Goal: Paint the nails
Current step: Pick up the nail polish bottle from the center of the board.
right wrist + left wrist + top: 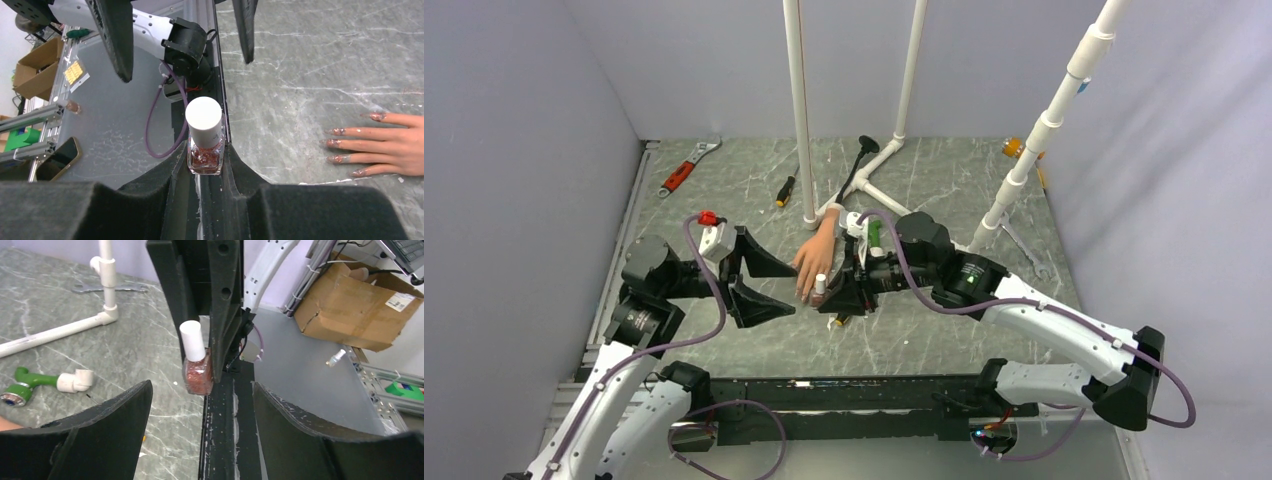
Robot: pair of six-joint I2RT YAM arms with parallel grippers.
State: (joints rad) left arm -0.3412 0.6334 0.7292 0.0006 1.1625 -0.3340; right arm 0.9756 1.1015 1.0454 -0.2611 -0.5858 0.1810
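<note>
I'm pinching a square glass polish bottle (pixel 203 120), white-capped and glittery red, in my right gripper (pixel 206 159). My left gripper (pixel 786 288) is gaping, released. The rubber hand's (pixel 395 150) glitter-smeared nails (pixel 340 145) are resting just left on the grey marbled tabletop (pixel 310 60).

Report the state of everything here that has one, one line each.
nail polish bottle, capped, upright, clamped between the right gripper's fingers
right gripper, shut on the nail polish bottle
left gripper, open, empty, facing the nail polish bottle
nails, all five coated in reddish glitter
mannequin hand, lying flat, palm down
</note>
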